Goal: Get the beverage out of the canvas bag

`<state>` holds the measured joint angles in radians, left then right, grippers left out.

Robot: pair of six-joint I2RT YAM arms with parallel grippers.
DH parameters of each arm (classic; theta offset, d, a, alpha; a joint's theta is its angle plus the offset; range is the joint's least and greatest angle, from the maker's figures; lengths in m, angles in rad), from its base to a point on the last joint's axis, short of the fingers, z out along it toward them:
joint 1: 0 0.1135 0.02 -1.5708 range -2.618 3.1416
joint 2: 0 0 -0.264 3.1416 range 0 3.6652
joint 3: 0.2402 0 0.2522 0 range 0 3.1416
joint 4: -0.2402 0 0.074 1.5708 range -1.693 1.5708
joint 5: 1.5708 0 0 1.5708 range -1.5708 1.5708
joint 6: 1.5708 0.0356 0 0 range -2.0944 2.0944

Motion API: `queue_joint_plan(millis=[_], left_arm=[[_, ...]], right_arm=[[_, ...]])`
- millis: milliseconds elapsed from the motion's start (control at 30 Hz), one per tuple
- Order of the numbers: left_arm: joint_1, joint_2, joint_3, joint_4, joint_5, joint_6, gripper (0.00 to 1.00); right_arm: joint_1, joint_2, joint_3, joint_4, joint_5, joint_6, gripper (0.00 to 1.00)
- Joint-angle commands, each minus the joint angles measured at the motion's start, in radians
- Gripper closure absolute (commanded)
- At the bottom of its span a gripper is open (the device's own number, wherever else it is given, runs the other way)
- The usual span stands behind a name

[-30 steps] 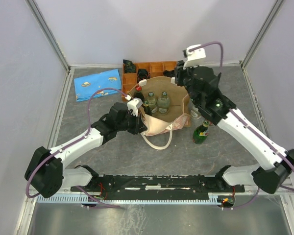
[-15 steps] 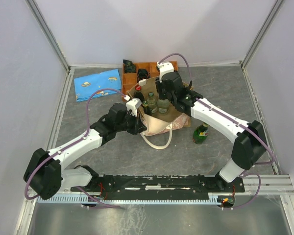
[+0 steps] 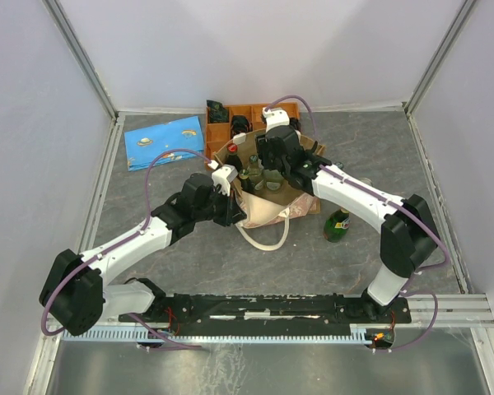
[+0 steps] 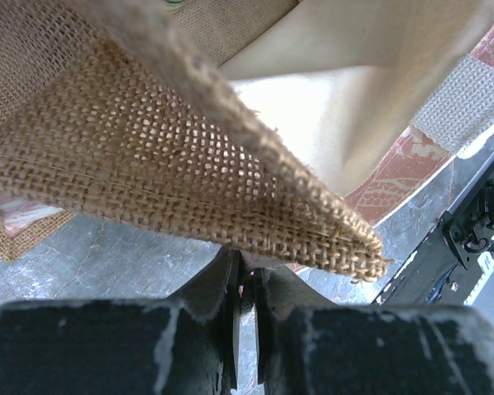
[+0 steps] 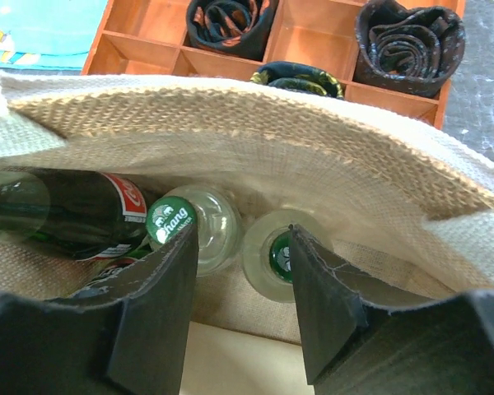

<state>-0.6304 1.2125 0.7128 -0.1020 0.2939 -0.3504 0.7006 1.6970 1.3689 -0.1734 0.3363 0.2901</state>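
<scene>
Grey mottled tabletop (image 3: 206, 265), white walls (image 3: 255, 49), canvas bag (image 3: 267, 212) centred.

We see the canvas bag (image 3: 267, 212) upright on the bench (image 3: 189, 263), tan burlap with a pinkish lower band, its mouth open and cream looped handles (image 3: 265, 241) drooping at the front. Inside, a clear green-capped bottle (image 5: 171, 220) and a second clear bottle (image 5: 273, 253) stand side by side, with a dark red-labelled bottle (image 5: 74, 210) tilted beside them. A green bottle (image 3: 338, 224) stands on the bench just right of the bag.
</scene>
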Motion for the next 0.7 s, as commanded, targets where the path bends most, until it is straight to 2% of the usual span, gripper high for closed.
queue_joint_plan(millis=[0,200,667], left_arm=[[-0.003,-0.004,-0.029,-0.076,-0.010,-0.027,0.97],[-0.003,-0.001,-0.029,-0.076,-0.007,-0.024,0.97],[-0.003,0.002,-0.027,-0.079,-0.007,-0.022,0.97]], right_arm=[[0.006,-0.032,-0.020,0.088,0.072,-0.009,0.44],[0.006,-0.015,-0.025,0.080,0.163,-0.015,0.44],[0.005,0.060,-0.033,0.071,0.151,0.019,0.44]])
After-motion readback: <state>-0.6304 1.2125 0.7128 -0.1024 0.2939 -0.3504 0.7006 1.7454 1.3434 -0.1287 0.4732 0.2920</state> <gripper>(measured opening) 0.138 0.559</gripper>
